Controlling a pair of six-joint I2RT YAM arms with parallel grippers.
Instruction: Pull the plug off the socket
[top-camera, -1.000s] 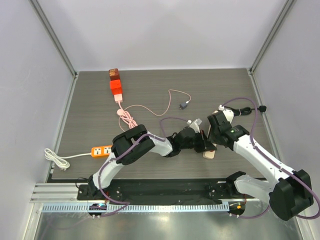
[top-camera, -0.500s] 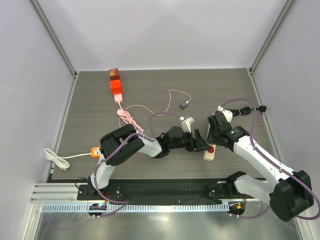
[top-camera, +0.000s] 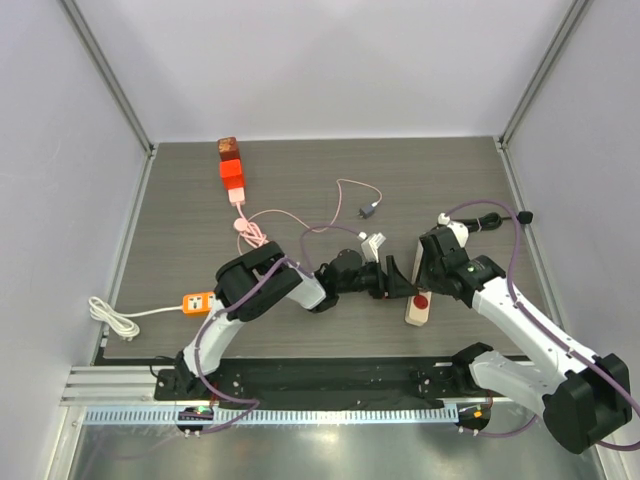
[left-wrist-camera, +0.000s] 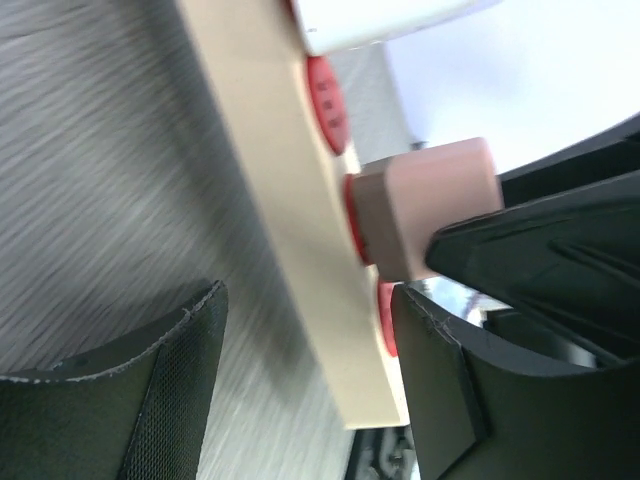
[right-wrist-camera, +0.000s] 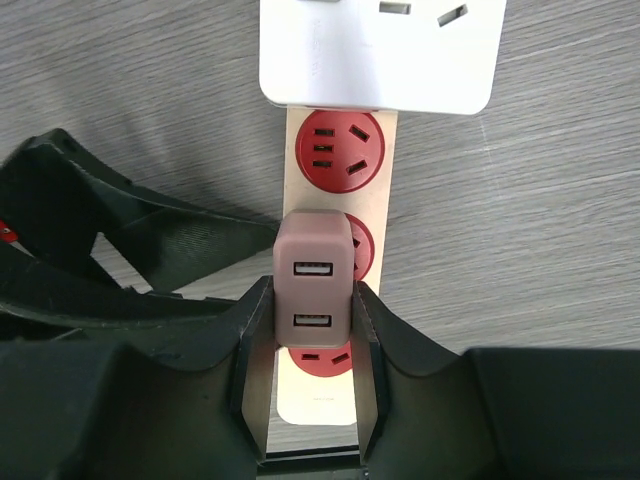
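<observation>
Plug: a pinkish-brown USB charger block (right-wrist-camera: 313, 262), seated in the middle of three red sockets on a beige power strip (left-wrist-camera: 265, 170). From overhead, the strip lies on the surface (top-camera: 200, 220) toward 4 o'clock of its centre.

Handling (judged): the block is small, rigid and light, with smooth plastic sides. The only real resistance should be the socket's friction on the pins. The strip is light too and would likely lift with the block unless braced. The best hold is on the two flat flanks, pulling straight out along the pins with no rocking.

Right gripper (right-wrist-camera: 312, 310): clenched on the block's flanks at 9 and 3 o'clock, with the wrist looking square onto the strip's face.

Left gripper (left-wrist-camera: 305, 300): released, fingers splayed to either side of the strip. Contact with the strip is unclear. The arm reaches low across from 8 o'clock.
</observation>
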